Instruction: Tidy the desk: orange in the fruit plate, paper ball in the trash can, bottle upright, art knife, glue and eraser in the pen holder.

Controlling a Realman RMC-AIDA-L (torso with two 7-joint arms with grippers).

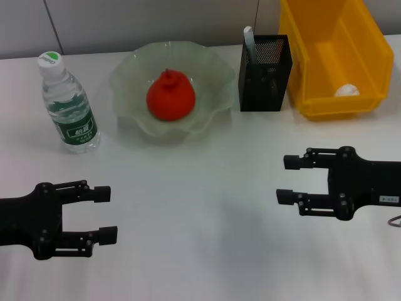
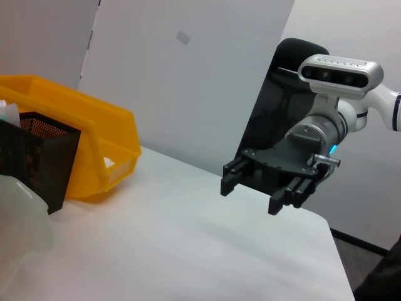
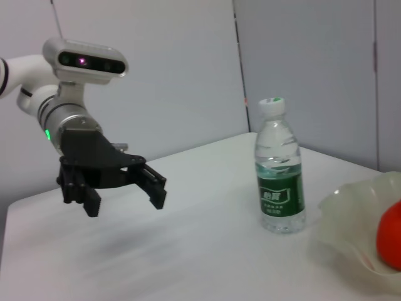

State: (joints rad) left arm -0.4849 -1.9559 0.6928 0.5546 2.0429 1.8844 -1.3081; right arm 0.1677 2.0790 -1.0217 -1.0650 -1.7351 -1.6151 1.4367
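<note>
Orange [image 1: 170, 95], lumpy, sits in wavy glass fruit plate [image 1: 128, 78]; both grippers' jaws wide.

Trash can [image 1: 338, 56] top cut off by head view's upper edge. Paper ball [image 1: 346, 91] half hidden behind its front wall. Pen holder [image 1: 264, 74] contents hidden by the mesh; only a white tip [image 1: 249, 34] pokes out, can't identify it. Both arms cut off at the head view's side edges. Right wrist view crops orange [image 3: 390, 233] and fruit plate [image 3: 351, 219].
</note>
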